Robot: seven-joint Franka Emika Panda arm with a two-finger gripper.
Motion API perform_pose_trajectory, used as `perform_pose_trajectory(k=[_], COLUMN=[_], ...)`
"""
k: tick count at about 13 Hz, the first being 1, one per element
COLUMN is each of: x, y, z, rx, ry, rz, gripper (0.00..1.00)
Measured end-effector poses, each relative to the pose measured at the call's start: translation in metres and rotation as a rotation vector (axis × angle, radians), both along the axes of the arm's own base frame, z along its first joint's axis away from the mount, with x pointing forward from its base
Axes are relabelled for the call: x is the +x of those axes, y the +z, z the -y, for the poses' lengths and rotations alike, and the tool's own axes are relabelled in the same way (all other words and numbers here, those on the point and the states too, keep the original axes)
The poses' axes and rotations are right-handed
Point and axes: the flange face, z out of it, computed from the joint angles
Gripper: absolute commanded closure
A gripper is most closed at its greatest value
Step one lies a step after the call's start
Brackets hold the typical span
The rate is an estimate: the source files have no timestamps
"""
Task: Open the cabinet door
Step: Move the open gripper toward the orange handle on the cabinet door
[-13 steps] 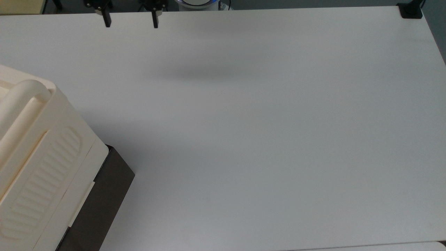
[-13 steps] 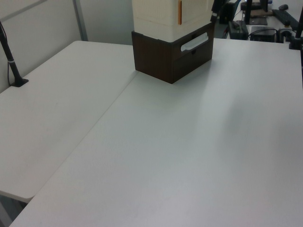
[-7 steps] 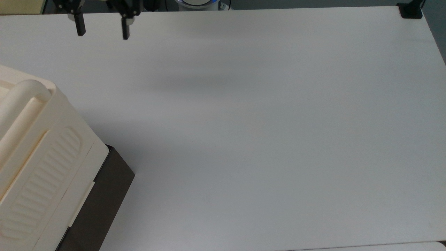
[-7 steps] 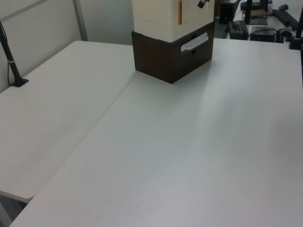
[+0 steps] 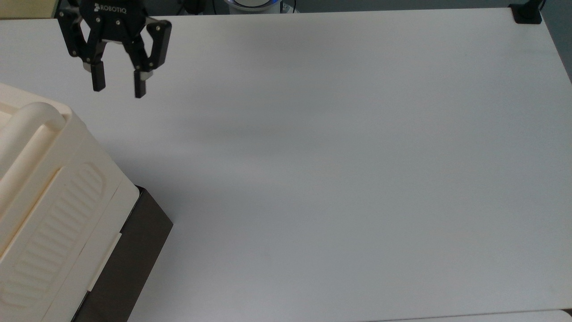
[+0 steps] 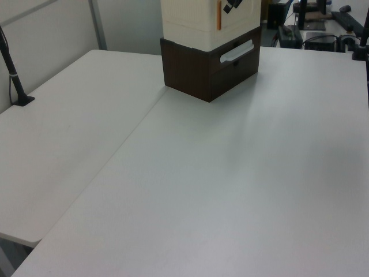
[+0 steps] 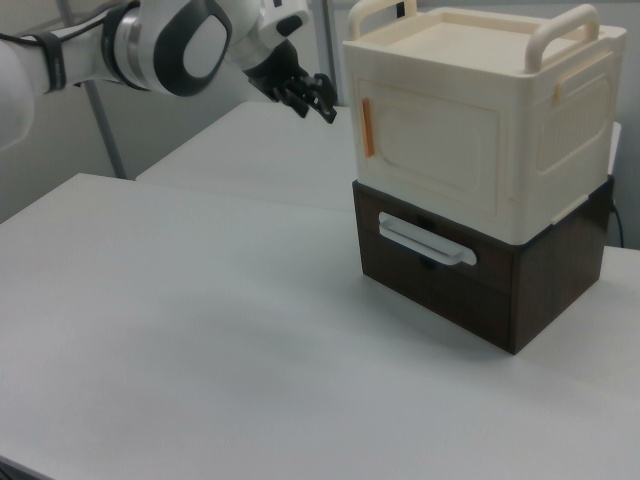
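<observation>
cream cabinet [image 7: 480,130] | orange tab on door [image 7: 425,150] | dark brown base [image 7: 480,275]

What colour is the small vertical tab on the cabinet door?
Orange; the tab on the cream cabinet door shows best in the right view.

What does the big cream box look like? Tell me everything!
The cabinet is a cream plastic box with thick rounded bar handles on top and a ribbed oblong panel on one side. Its front door is shut, with a small orange tab at its edge. It sits upright on a dark brown drawer base. The open gripper hovers apart from it.
</observation>
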Motion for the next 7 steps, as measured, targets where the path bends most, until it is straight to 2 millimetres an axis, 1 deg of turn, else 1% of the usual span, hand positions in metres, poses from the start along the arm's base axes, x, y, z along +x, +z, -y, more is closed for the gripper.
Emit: perform_pose_trajectory(k=[4,7], x=[0.010,0.020], y=[-0.001,-0.005], z=[0.020,0.027], rx=[-0.005,-0.012], ry=[-0.044,-0.064], rz=[0.055,0.118], gripper=[0.52,0.51])
